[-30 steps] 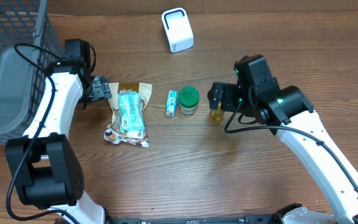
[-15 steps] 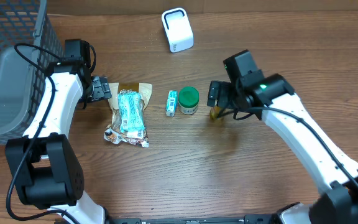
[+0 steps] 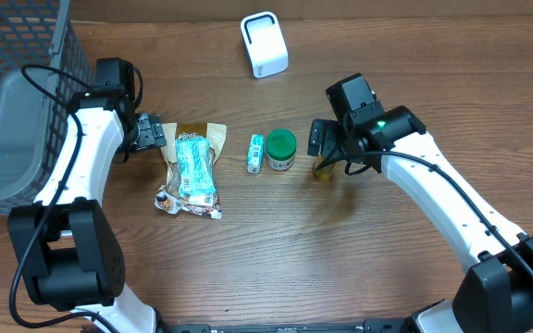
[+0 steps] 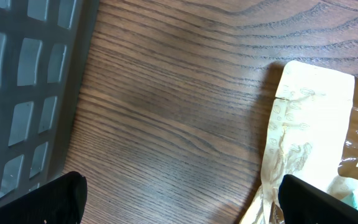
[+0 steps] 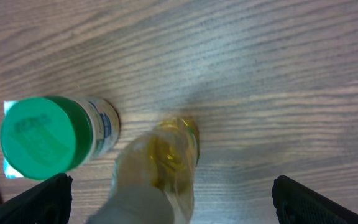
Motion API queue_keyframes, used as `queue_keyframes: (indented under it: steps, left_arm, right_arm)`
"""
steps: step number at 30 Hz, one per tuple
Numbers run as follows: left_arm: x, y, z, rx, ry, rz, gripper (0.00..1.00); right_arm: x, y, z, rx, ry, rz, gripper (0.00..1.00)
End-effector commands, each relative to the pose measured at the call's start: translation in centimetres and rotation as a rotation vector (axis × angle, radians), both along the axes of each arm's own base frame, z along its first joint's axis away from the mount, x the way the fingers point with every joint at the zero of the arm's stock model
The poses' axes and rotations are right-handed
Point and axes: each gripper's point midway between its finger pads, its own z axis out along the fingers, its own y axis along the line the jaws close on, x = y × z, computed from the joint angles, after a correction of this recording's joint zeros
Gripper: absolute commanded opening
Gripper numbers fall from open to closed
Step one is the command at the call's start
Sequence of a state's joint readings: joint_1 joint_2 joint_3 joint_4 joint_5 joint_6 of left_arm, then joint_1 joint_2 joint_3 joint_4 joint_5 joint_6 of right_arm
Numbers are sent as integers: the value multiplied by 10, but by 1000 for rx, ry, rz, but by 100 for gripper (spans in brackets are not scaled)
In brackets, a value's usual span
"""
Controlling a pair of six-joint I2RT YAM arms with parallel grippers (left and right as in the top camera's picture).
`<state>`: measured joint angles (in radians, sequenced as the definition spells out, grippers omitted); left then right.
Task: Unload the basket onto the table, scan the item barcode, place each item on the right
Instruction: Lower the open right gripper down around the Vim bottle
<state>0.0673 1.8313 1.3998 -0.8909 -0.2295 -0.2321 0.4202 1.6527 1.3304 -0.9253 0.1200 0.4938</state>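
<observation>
Hovering wide open, our right gripper (image 5: 179, 196) straddles the yellow bottle (image 5: 166, 149) (green-lidded jar (image 5: 39, 137) at nine o'clock). Our left gripper (image 4: 188, 198) gapes empty beside the snack bag (image 4: 309, 112).

right gripper (image 3: 318, 144) shifted left, now above yellow bottle (image 3: 322, 170)

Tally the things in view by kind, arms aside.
Scanner: 1
Basket: 1
Pouch: 1
Teal packet: 1
Small box: 1
Jar: 1
Bottle: 1
Total: 7
</observation>
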Motion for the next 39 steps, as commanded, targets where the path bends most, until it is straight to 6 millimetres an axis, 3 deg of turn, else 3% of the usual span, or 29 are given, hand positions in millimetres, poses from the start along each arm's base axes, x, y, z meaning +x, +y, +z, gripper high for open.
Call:
queue_keyframes:
  steps: [1, 5, 13, 22, 28, 30, 34, 39]
  left_arm:
    - [1, 3, 3, 14, -6, 1, 100]
    - [2, 3, 3, 14, -6, 1, 99]
    - [2, 3, 3, 14, -6, 1, 100]
    - [2, 3, 3, 14, -6, 1, 100]
    - [2, 3, 3, 14, -6, 1, 99]
    - [2, 3, 3, 14, -6, 1, 100]
    - [2, 3, 3, 14, -6, 1, 100]
    - [2, 3, 3, 14, -6, 1, 100]
  right_arm:
    - [11, 3, 8, 11, -43, -8, 100]
    - [10, 15, 10, 76, -37, 19, 100]
    - [10, 16, 7, 77, -30, 21, 100]
    - [11, 16, -17, 51, 29, 19, 100]
    - [11, 14, -21, 37, 34, 15, 100]
    - [11, 14, -21, 37, 35, 15, 96]
    - [11, 14, -21, 37, 34, 14, 75]
    - [11, 14, -22, 32, 37, 23, 70]
